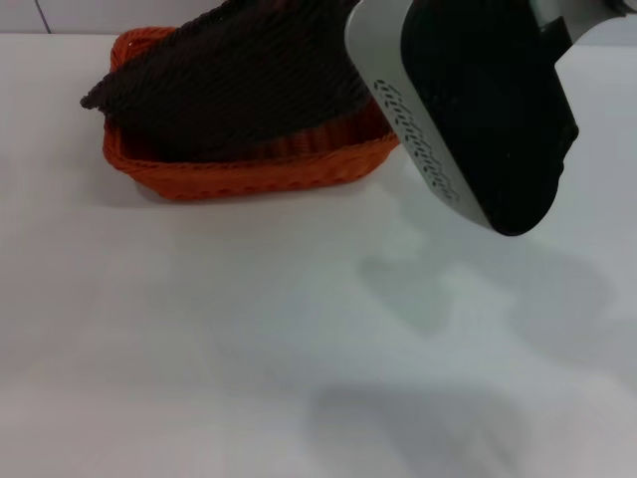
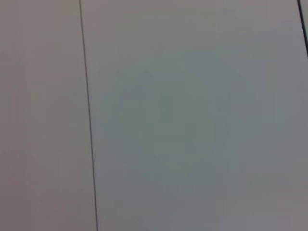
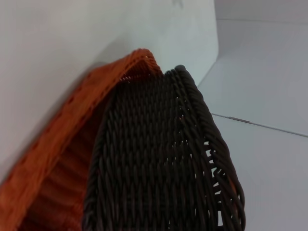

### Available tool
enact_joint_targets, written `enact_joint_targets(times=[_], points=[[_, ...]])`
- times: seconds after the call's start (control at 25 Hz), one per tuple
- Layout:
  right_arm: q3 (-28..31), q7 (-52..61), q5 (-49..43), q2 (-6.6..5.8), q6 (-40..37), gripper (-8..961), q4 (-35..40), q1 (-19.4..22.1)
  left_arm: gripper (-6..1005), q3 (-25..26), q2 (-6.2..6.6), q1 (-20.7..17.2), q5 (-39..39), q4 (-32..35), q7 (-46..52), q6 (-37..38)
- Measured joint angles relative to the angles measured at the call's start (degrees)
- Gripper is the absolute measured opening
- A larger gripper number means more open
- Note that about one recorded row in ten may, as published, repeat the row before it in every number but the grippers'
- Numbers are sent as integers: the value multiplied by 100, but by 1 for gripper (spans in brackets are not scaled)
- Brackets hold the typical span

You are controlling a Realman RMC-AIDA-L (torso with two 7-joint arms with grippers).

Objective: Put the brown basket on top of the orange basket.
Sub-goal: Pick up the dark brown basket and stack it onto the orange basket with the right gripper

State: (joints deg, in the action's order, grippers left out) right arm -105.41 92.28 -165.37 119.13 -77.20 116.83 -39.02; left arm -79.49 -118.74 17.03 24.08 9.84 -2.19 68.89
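**Spotter:** Left to right, what have you got?

**Operator:** My left arm is out of the head view, and its wrist camera shows only pale flat surface, so I can't report its fingers. On the left of the white counter [image 1: 299,339] sits the bright orange rectangular woven basket [image 1: 239,174]. The very dark brown woven basket [image 1: 239,85] is tilted across it, one corner overhanging the orange rim on the left, the near edge dipping inside. To the right, my right arm's housing [image 1: 468,110] covers the basket's right end; I can't tell whether those fingers are gripping or released.

**Spotter:** How would you finish?

**Operator:** I'd level the brown basket, square its rim to the orange one, then lower it evenly.

**Spotter:** Anything inside?

**Operator:** Nothing showing in the orange basket but the brown one.
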Motion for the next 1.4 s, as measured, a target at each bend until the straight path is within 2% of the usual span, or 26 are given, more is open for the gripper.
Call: enact_joint_targets(times=[0.56, 0.68, 0.84, 0.96, 1.16, 1.4], points=[[303, -619, -176, -1, 163, 115, -290, 221, 848, 15, -18, 19, 1, -17, 201, -170], [166, -551, -178, 9, 409, 112, -223, 566, 845, 7, -19, 19, -1, -18, 212, -208], [-331, -538, -182, 12, 547, 109, 57, 1331, 842, 39, -9, 18, 0, -17, 213, -256], [-555, -557, -191, 13, 835, 147, 134, 1823, 842, 31, 13, -6, -2, 0, 228, -277], [-940, -713, -196, 13, 1793, 334, 132, 2632, 842, -12, 17, -22, -39, 12, 260, -302], [-1283, -701, -198, 37, 1980, 573, 173, 2893, 842, -181, 31, 11, -61, -5, 271, -400]])
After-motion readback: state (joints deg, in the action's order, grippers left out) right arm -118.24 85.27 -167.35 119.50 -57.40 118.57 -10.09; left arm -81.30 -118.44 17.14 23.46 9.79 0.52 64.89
